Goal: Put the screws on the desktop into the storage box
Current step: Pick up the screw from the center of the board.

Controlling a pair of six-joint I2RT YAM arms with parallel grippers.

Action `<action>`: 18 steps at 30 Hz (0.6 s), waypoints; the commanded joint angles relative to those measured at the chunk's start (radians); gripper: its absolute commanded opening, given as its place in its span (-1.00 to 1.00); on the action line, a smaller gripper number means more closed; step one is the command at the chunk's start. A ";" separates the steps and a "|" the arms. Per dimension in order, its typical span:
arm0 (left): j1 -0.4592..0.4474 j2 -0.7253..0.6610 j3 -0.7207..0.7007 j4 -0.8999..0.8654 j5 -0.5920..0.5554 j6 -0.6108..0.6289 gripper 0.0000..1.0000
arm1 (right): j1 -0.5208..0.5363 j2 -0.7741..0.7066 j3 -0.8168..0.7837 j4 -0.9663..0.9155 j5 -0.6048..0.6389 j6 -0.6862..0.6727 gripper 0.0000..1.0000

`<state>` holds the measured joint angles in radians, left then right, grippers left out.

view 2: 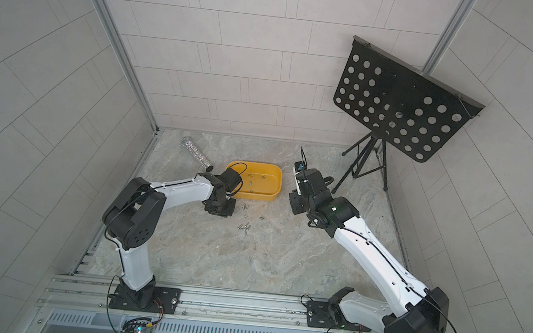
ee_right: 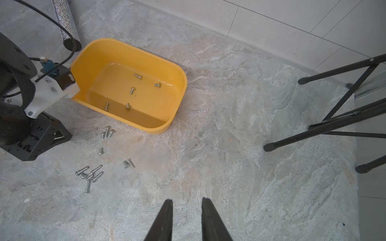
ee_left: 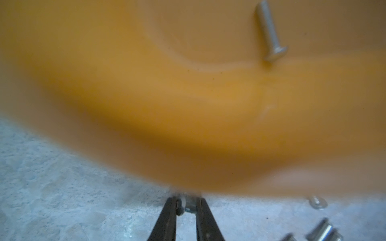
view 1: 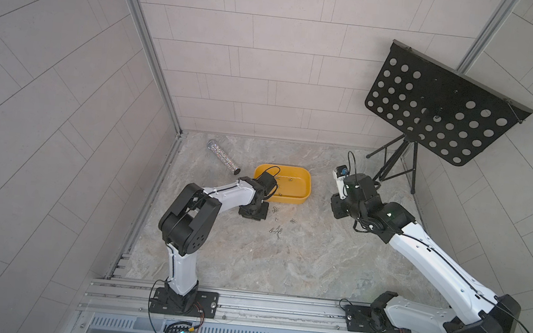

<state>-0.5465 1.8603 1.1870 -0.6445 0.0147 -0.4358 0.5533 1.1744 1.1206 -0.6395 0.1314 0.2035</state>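
The left gripper was found pinched, apparently, on one screw at the foot of the storage box, whose wall rose directly ahead of the jaws. The right gripper was held parted and empty, farther off. Five screws were counted inside the box; about a dozen loose screws lay on the desktop nearby.

A glittery silver tube lies flat near the far left wall; a black perforated music stand stands far right.
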 commanded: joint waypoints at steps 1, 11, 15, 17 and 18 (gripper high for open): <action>-0.006 -0.051 -0.007 -0.036 -0.015 0.012 -0.61 | -0.003 0.000 -0.009 -0.006 -0.001 0.004 -0.42; -0.007 -0.160 -0.012 -0.108 -0.033 0.024 -0.63 | -0.004 -0.001 -0.008 -0.007 -0.002 0.005 -0.42; -0.006 -0.217 0.030 -0.172 -0.052 0.037 -0.63 | -0.003 -0.004 -0.006 -0.008 -0.001 0.005 -0.42; -0.006 -0.225 0.070 -0.203 -0.060 0.044 -0.63 | -0.003 -0.004 -0.005 -0.007 -0.001 0.005 -0.42; -0.007 -0.225 0.091 -0.214 -0.061 0.046 -0.63 | -0.003 -0.004 -0.005 -0.008 -0.001 0.005 -0.42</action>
<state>-0.5465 1.6588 1.2182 -0.7895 -0.0174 -0.4103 0.5533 1.1744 1.1206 -0.6395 0.1310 0.2035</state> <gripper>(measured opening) 0.189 0.288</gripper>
